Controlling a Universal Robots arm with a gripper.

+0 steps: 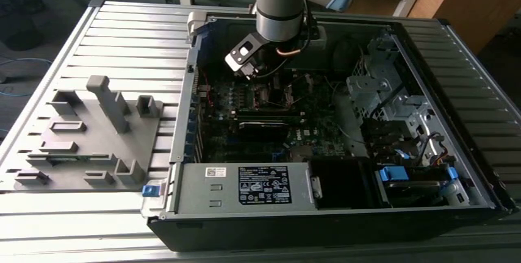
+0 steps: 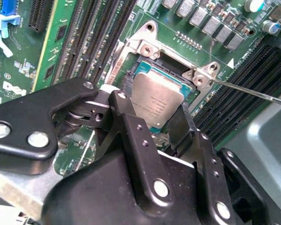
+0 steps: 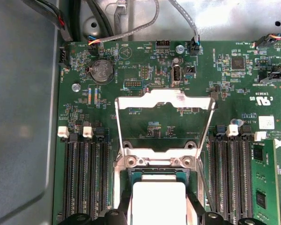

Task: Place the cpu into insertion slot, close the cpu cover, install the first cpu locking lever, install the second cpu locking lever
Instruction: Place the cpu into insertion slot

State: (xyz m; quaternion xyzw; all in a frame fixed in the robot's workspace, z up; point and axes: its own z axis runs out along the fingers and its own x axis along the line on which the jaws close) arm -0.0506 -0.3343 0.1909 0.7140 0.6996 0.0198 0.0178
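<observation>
My claw [image 2: 153, 110] is clenched on the cpu [image 2: 157, 93], one of my fingers [image 2: 126, 117] on each of two opposite edges. I've got it right at the insertion slot [image 2: 147, 47], though I can't tell if it's seated. In the first wrist view the cpu cover [image 3: 164, 98] stands flipped open beyond the slot. In the exterior view my arm [image 1: 281, 7] reaches into the computer case [image 1: 326, 232] near its 12 o'clock edge. A grey fixture [image 1: 89, 135] sits on the worktop [image 1: 49, 232] at the case's 9 o'clock.

Face of cpu [image 2: 157, 101] dull silvery-grey; cpu cover [image 3: 164, 99] bright silver; motherboard [image 3: 131, 63] green; memory slots [image 3: 84, 178] flanking cpu black.
</observation>
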